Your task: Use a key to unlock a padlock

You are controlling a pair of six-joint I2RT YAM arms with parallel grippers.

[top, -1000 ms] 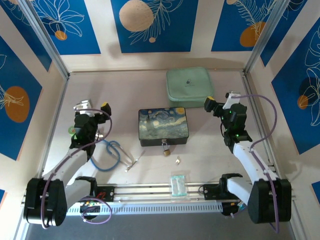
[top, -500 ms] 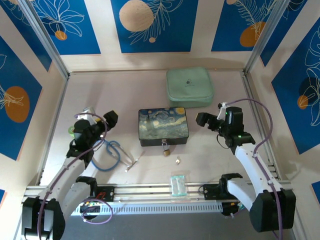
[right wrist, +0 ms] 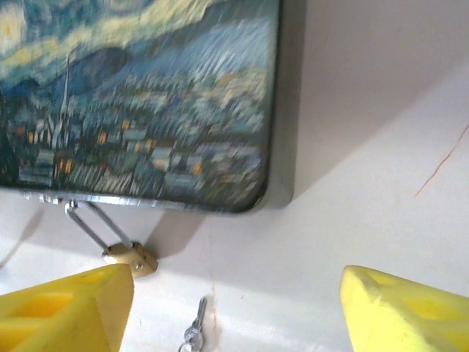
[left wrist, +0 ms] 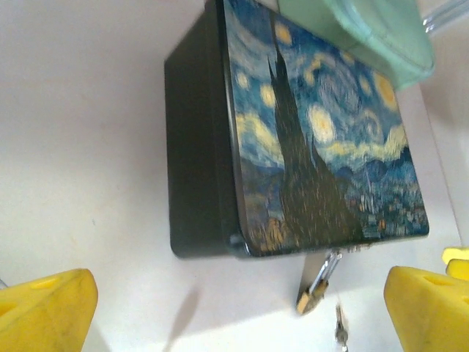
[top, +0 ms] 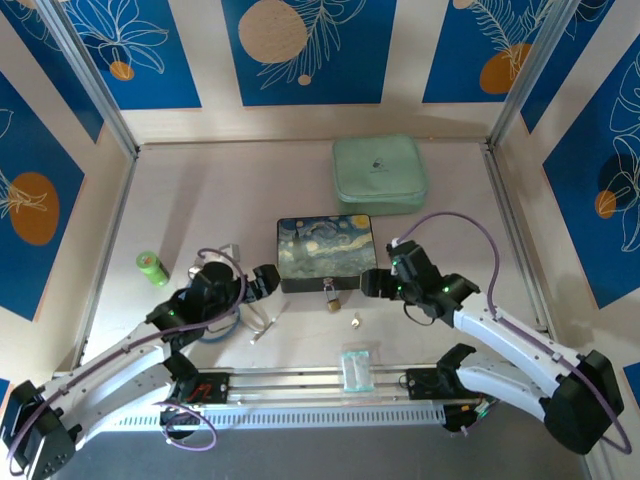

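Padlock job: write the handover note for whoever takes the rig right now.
Left gripper: open, empty, by the box's left front corner.
Right gripper: open, empty, by its right front corner.
Padlock: hangs from the box's front edge, looks locked.
Key: loose on the table, just nearer than the padlock, apart from it.
Done: nothing yet.
Left: pick up key, steady padlock, insert, turn.
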